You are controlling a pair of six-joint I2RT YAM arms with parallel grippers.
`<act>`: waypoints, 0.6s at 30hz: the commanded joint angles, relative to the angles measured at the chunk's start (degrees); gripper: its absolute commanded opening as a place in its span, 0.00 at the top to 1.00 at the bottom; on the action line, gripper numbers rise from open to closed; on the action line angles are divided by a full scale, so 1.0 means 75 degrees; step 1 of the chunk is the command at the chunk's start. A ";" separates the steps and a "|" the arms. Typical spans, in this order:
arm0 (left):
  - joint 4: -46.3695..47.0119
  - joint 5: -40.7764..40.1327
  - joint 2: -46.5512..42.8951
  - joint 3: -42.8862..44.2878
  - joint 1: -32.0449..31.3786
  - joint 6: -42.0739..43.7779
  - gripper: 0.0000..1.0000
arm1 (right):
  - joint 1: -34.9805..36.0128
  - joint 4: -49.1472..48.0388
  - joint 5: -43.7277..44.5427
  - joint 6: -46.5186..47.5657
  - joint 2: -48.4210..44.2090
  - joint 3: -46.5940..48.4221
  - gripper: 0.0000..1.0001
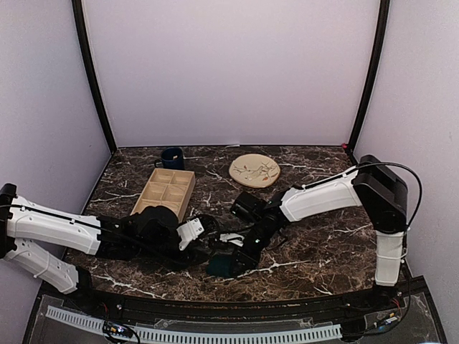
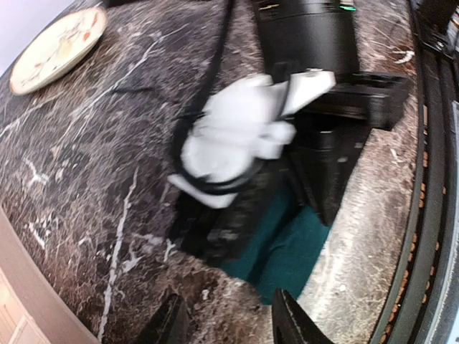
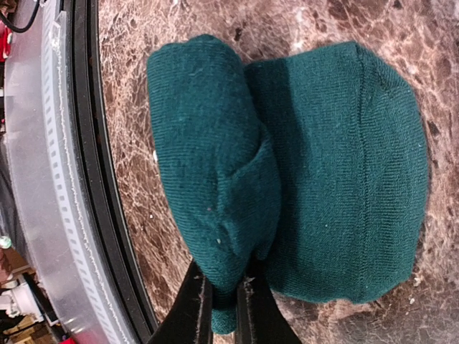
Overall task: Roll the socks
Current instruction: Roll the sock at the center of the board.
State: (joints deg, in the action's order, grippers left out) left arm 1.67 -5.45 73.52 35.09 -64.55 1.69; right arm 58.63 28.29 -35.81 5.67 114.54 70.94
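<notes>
The teal sock is lying by the near edge of the table, partly rolled; the right claw is pinching the end of the rolled part, jaws clamped on the fabric; the left claw is hovering just beside it, jaws apart, holding nothing. To roll tightly, the right should be turning its fold over the flat part while the left is pressing that part down; farther back, the tray, plate and mug are standing well apart from the work.

Soft, even light fills the overhead view, and shadows on the dark marbled bench are faint. The left wrist view is smeared with blur; the right wrist view shows the teal sock crisply
</notes>
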 commanded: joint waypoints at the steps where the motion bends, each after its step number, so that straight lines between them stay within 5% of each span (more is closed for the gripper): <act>1: 0.0131 -0.0218 -0.0108 -0.0015 -0.0385 0.0506 0.56 | -0.0102 0.0611 -0.0104 0.0035 0.0404 0.0199 1.00; 7: -0.0053 -0.0453 0.0555 0.0286 -0.0937 0.0999 0.54 | -0.0272 0.0715 -0.0513 -0.0024 0.0534 0.0274 1.00; 10: -0.0093 -0.0600 0.0890 0.0427 -0.1122 0.1181 0.27 | -0.0305 0.0758 -0.0579 -0.0024 0.0553 0.0297 1.00; 18: -0.0093 -0.0784 0.1302 0.0646 -0.1208 0.1621 0.29 | -0.0329 0.0752 -0.0610 -0.0024 0.0557 0.0303 1.00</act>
State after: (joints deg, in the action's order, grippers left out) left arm 1.52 -9.72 82.89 38.09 -73.32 11.16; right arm 56.55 31.33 -41.43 5.63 117.12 73.25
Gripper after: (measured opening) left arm 0.721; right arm 0.056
